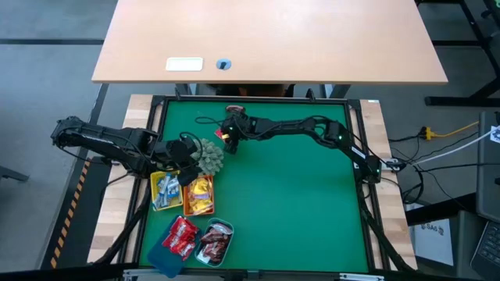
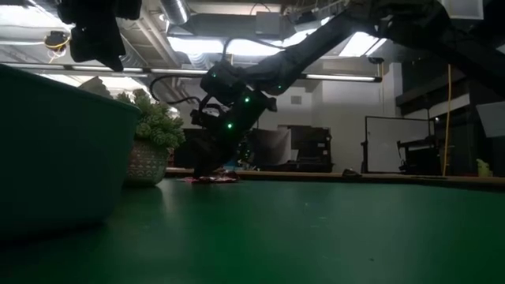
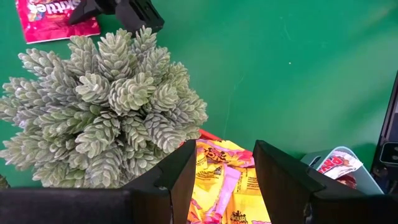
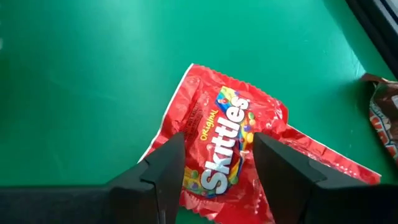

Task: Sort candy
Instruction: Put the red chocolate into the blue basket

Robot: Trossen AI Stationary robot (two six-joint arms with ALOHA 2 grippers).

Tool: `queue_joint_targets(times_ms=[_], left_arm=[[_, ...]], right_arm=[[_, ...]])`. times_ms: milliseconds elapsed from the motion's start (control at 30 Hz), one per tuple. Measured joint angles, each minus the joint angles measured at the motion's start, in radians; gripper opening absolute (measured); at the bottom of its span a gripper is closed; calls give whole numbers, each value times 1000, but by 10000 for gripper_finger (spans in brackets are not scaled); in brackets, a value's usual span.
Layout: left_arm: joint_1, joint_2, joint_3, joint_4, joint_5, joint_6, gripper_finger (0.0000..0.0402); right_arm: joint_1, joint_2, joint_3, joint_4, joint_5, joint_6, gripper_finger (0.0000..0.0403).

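Note:
A red candy packet [image 4: 211, 99] lies flat on the green mat toward the far edge, a little left of centre. My right gripper [image 4: 219, 142] is open and slants down over it, one finger on each side of the printed middle. In the low view the fingertips [image 2: 203, 170] reach down to the packet [image 2: 215, 179]. My left gripper [image 3: 224, 155] is open and hangs above a tray of yellow candy [image 3: 217, 186], beside the grey-green plant ball [image 3: 106, 106]. It holds nothing. My right gripper comes at the red packet's near half [image 4: 214, 177] slanting down from the table's right, with its fingers astride it. The packet lies flat on the mat. I cannot tell whether the fingertips touch it.
A brown wrapper [image 4: 382, 118] lies on the mat close to the red packet. Near the left edge stand small trays with blue-white [image 1: 164, 191], yellow [image 1: 198, 195], red [image 1: 180, 234] and brown [image 1: 216, 242] candy. The mat's middle and right [image 1: 297, 203] are bare.

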Motion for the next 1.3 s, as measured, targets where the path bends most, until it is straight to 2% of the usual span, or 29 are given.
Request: queue_joint_targets(times_ms=[500,800,1300], left_arm=[[0,0,0,0,0,-2,155],[0,0,0,0,0,-4,155],[0,0,0,0,0,-4,155]], right_arm=[[0,-7,12,-141,-38,-229,188],[-21,-5,111,-426,-165,-237,188],[-19,-5,115,-483,-177,-299,179]])
